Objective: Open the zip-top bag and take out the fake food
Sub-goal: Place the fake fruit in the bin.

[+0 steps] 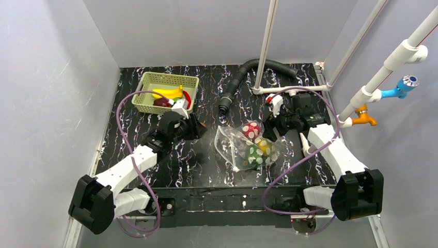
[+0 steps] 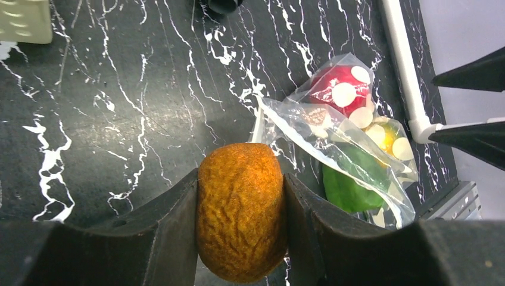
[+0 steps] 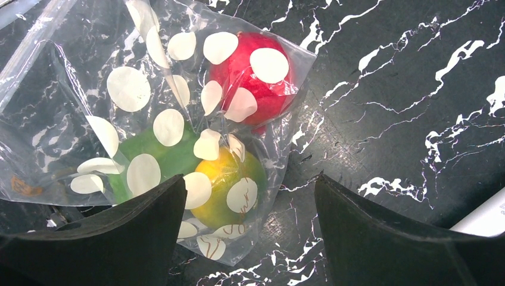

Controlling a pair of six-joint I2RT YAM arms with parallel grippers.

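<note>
Between our left fingers point(image 2: 167, 226) we are gripping a wrinkled orange piece point(image 2: 241, 208) of the fake food. Our right fingers point(image 3: 137, 232) are standing wide and empty, hovering over the zip-top bag point(image 3: 128, 88). It is lying on the worktop point(image 3: 387, 119) just beyond them, holding a red piece point(image 3: 238, 74), a green piece point(image 3: 181, 159) and a yellow piece point(image 3: 223, 170). We are judging the film light, floppy and slippery. Pinching a bare edge looks safest.
</note>
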